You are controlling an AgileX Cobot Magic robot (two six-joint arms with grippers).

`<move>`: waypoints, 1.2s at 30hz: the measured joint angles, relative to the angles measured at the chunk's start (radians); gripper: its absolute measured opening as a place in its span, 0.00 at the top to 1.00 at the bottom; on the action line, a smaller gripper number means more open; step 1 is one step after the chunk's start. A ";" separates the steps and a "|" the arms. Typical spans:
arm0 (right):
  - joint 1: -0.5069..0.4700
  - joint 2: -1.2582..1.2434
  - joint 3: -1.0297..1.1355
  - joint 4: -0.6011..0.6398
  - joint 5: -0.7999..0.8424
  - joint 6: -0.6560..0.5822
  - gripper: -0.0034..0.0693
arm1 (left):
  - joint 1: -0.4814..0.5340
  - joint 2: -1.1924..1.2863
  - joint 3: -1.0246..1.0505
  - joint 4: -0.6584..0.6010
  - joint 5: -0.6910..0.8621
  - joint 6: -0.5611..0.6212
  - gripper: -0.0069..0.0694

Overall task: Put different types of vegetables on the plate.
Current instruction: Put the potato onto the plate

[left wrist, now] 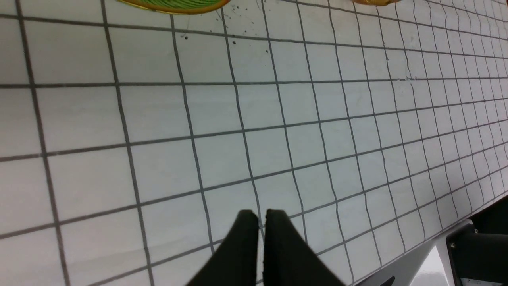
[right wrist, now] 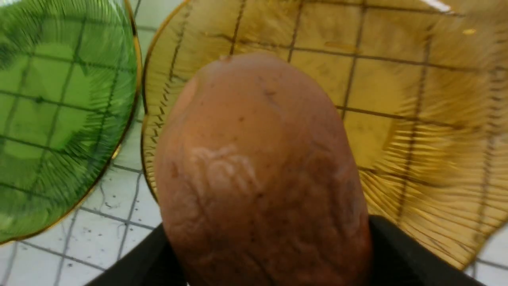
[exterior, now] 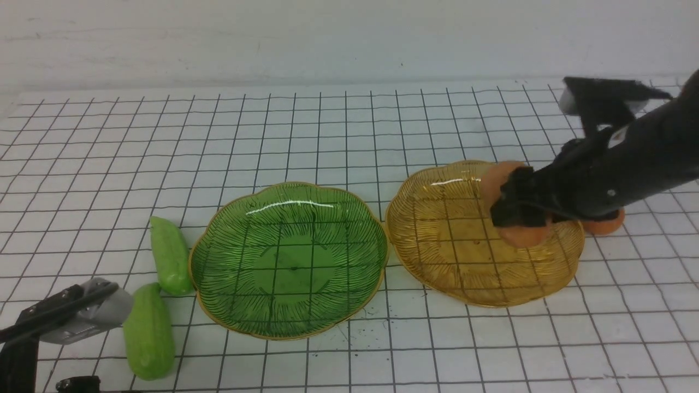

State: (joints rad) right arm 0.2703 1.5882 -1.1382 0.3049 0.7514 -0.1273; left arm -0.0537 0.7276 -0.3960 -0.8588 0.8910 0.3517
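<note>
Closest to my front camera, the left hand (left wrist: 261, 217) is hovering above the table's near edge with its fingers pressed together, gripping nothing.

Working down by size, the table (exterior: 327, 136) is carrying two glass plates side by side. I am reading the green plate (exterior: 289, 262) as bare, with nothing lying in it. Over the amber plate (exterior: 448, 245), the right hand (exterior: 516, 206) is clamping the potato (right wrist: 258, 171) across its middle and holding it above the plate's far-right portion. I cannot tell whether it is touching the glass.

Both cucumbers are lying on the table left of the green plate. The farther cucumber (exterior: 170, 255) is just beside its rim, and the nearer cucumber (exterior: 148, 332) is beside my left hand. A second potato (exterior: 603, 225) is peeking out from behind the right arm, on the table just beside the amber plate's rim.

I am judging the job as barely begun. One potato is hanging over a plate but not released, and three vegetables are waiting on the table. If each plate is taking one kind, the cucumbers are falling to my left hand.
</note>
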 joint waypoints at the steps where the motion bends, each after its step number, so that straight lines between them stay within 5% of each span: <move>1: 0.005 0.028 0.000 -0.008 -0.018 -0.003 0.26 | 0.000 0.000 0.000 0.001 -0.010 -0.001 0.89; 6: 0.006 0.104 0.000 -0.047 -0.063 -0.005 0.26 | 0.000 0.000 0.000 0.004 -0.021 -0.003 0.89; 13: 0.006 0.142 0.000 -0.080 -0.075 -0.005 0.02 | 0.000 0.000 0.000 0.005 -0.027 -0.003 0.87; 22: 0.003 0.143 -0.115 -0.146 0.017 0.001 0.02 | 0.000 0.000 0.000 0.006 -0.027 -0.003 0.87; 27: -0.057 0.146 -0.216 -0.170 0.093 0.012 0.23 | 0.000 0.000 0.000 0.006 -0.014 -0.003 0.87; 29: -0.092 0.147 -0.239 -0.174 0.101 0.013 0.34 | 0.000 0.000 0.000 0.006 -0.005 -0.003 0.87; 31: -0.157 0.149 -0.251 -0.184 0.090 0.013 0.58 | 0.000 0.000 0.000 0.006 -0.003 -0.003 0.87; 36: -0.248 0.175 -0.252 -0.211 0.051 -0.006 0.82 | 0.000 0.000 0.000 0.006 0.003 -0.003 0.87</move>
State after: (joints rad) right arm 0.0225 1.7633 -1.3905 0.0942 0.8028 -0.1334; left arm -0.0537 0.7276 -0.3960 -0.8529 0.8942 0.3485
